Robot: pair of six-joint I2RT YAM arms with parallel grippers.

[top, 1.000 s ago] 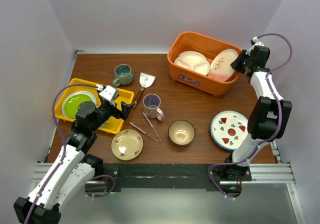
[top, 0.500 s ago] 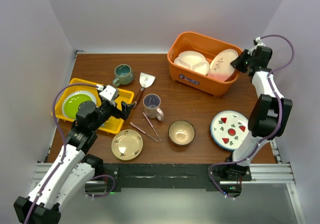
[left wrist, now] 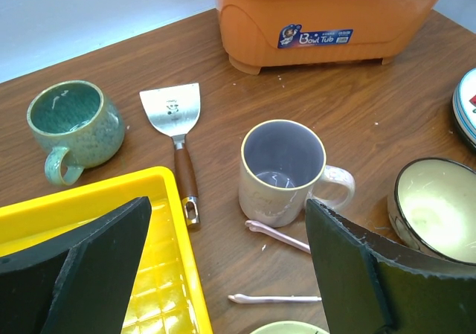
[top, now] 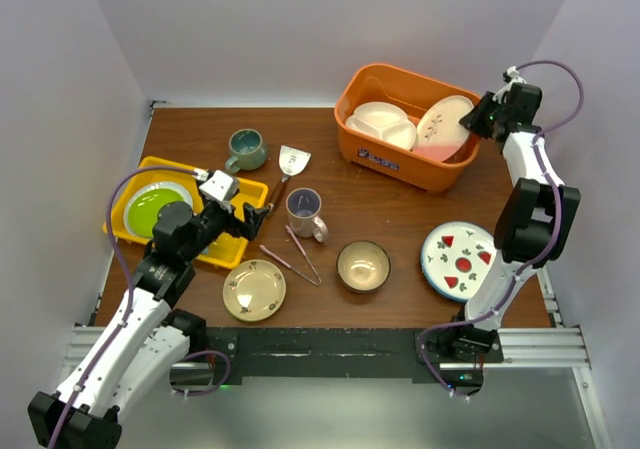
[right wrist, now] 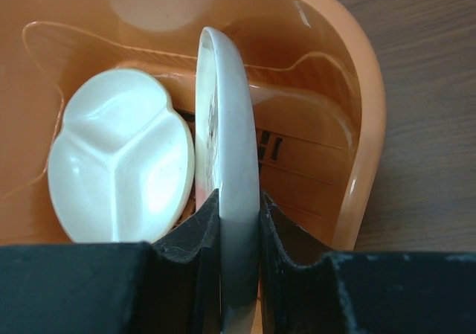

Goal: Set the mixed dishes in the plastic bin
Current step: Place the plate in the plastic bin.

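Observation:
My right gripper (top: 480,121) is shut on the rim of the pink floral plate (top: 443,127), holding it on edge inside the orange plastic bin (top: 400,165). In the right wrist view the plate (right wrist: 227,148) stands between my fingers next to the white divided plate (right wrist: 119,155). My left gripper (top: 250,221) is open and empty above the yellow tray's right edge, short of the lavender mug (left wrist: 282,172). On the table are the teal mug (top: 244,149), bronze bowl (top: 363,265), strawberry plate (top: 459,260) and cream plate (top: 254,289). The lime-green plate (top: 155,207) lies in the tray.
The shallow yellow tray (top: 135,174) sits at the left. A metal spatula (top: 292,161) lies between the two mugs. Thin pink tongs (top: 295,254) lie in front of the lavender mug. Walls enclose the table at the back and on both sides.
My right wrist has shifted slightly toward the back, and the floral plate has tipped a little further into the bin. The left arm has not moved.

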